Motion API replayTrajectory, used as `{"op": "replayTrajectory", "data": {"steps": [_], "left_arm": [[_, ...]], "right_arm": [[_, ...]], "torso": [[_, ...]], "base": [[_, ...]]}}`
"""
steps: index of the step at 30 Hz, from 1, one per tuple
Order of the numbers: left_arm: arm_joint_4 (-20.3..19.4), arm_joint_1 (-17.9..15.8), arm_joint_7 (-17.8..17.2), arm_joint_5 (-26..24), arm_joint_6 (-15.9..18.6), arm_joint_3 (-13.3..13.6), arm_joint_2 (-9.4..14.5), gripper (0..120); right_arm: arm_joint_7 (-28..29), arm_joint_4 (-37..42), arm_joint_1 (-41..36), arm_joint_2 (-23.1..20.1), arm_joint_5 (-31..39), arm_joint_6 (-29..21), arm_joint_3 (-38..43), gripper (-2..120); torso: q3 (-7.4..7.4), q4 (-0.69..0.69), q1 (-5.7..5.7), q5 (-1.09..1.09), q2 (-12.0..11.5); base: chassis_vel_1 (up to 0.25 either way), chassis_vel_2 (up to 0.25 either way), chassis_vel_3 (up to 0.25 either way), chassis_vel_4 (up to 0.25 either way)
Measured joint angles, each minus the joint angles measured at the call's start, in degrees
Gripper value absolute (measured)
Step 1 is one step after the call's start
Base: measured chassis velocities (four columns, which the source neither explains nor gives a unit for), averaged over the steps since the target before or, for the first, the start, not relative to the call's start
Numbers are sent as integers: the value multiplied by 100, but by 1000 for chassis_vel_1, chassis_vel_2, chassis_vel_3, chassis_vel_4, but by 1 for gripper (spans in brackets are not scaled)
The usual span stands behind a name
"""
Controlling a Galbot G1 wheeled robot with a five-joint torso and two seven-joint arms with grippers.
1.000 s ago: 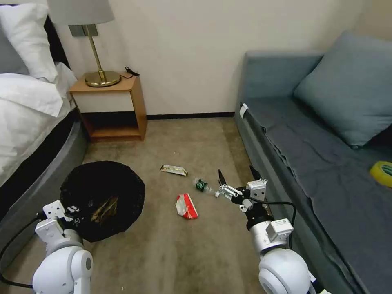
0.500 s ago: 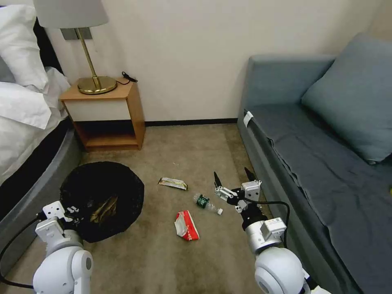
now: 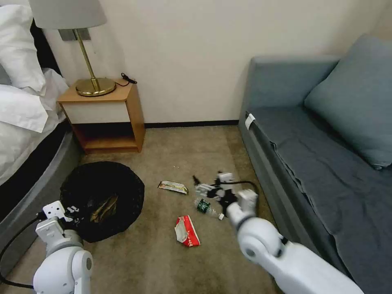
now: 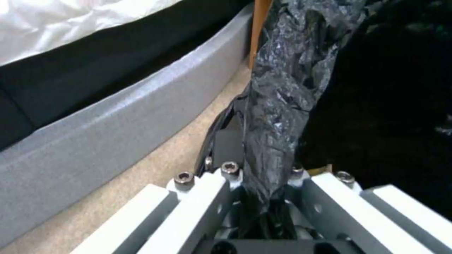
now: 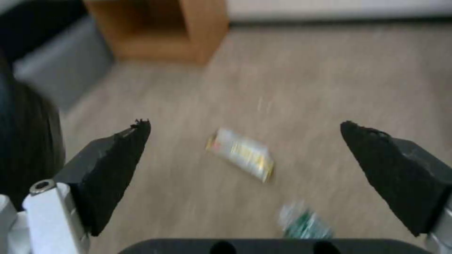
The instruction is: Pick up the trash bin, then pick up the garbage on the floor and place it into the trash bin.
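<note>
hovering right gripper (image 5: 245,141), green-labelled bottle (image 3: 205,206)

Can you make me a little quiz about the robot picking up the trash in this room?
1. True or false: the left claw is pinching the black bag at the rim of the trash bin.
2. Which piece of litter lies closest to the open right claw? A) the red-and-white packet B) the small bottle C) the snack wrapper
3. Fill in: the gold lamp stands on the wooden ____ beside the bed.

Key: 1 true; 2 B; 3 nightstand.
</note>
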Motion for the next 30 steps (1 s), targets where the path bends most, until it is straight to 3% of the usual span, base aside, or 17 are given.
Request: {"op": "replayTrajectory", "data": {"steps": [1, 3, 10, 16, 30], "left_arm": [[-19, 4, 4, 1, -23, -10, 0, 1], [-19, 16, 2, 8, -56, -18, 0, 1], [-3, 37, 3, 31, -125, -52, 0, 1], [57, 33, 3, 71, -177, -49, 0, 1], [169, 0, 13, 198, -283, 11, 0, 1]], "right_arm": [[187, -318, 495, 132, 484, -176, -559, 100], [276, -636, 761, 312, 729, -293, -969, 100], [371, -1625, 1126, 808, 1443, -648, -1860, 100], [250, -2198, 1164, 1172, 1569, -795, -2323, 100], [58, -2745, 1030, 1398, 1226, -764, -2699, 100]], "torso": [[0, -1, 0, 1, 0], [-1, 0, 0, -2, 0], [0, 0, 0, 2, 0], [-1, 0, 0, 1, 0], [-1, -1, 0, 2, 0]], "base": [[0, 0, 0, 0], [0, 0, 0, 0], [0, 0, 0, 0], [0, 0, 0, 0], [0, 0, 0, 0]]}}
